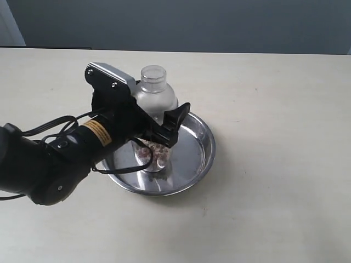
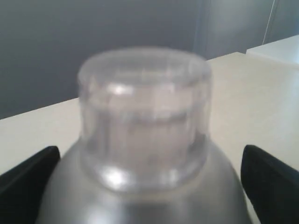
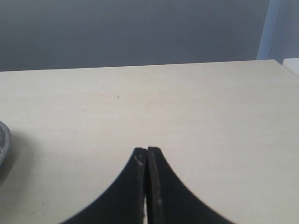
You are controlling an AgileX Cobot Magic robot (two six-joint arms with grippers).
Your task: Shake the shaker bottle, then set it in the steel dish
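The shaker bottle (image 1: 154,90) stands upright inside the steel dish (image 1: 194,150), with brown granules showing low in its clear body. My left gripper (image 1: 159,131) straddles the bottle below the frosted dome, one black finger on each side, wide open. The left wrist view is filled by the clear cap and dome of the bottle (image 2: 145,116), with the fingertips (image 2: 268,182) at both edges of the picture. My right gripper (image 3: 147,151) hangs shut and empty over bare table and is outside the exterior view.
The pale table (image 1: 274,208) stretches all round the dish. A sliver of the dish rim (image 3: 2,140) shows in the right wrist view. A dark wall runs behind the table's far edge.
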